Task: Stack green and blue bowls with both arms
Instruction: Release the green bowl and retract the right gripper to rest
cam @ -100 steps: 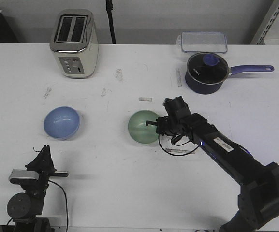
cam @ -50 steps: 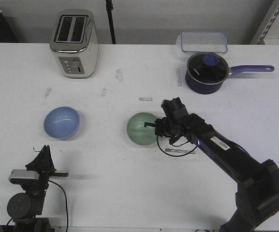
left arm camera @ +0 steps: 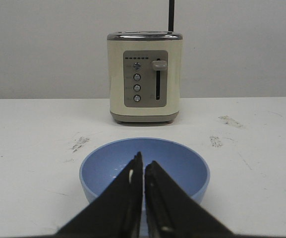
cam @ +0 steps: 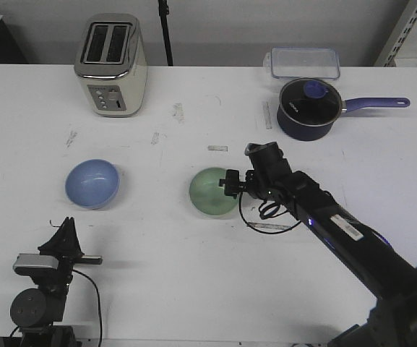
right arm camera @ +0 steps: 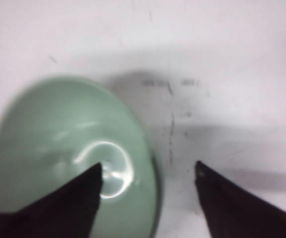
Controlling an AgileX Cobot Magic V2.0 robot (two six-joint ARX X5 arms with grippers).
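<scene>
The pale green bowl (cam: 209,192) sits upright at the table's middle, and the light blue bowl (cam: 92,183) stands to its left. My right gripper (cam: 230,189) is at the green bowl's right rim. In the right wrist view the gripper (right arm camera: 149,168) is open, one finger over the inside of the green bowl (right arm camera: 58,144) and the other over bare table, the rim between them. My left gripper (cam: 67,223) rests near the front edge, short of the blue bowl. In the left wrist view it (left arm camera: 143,162) is shut and empty, in line with the blue bowl (left arm camera: 182,166).
A cream toaster (cam: 111,65) stands at the back left, also seen behind the blue bowl as the toaster (left arm camera: 144,77). A dark navy saucepan (cam: 308,108) with a purple handle and a clear lidded box (cam: 303,62) are at the back right. Small strips (cam: 269,226) lie near the right arm.
My right arm has shifted and its wrist has turned while the gripper stays at the green bowl's right rim. The green bowl has barely moved. The left arm has not moved.
</scene>
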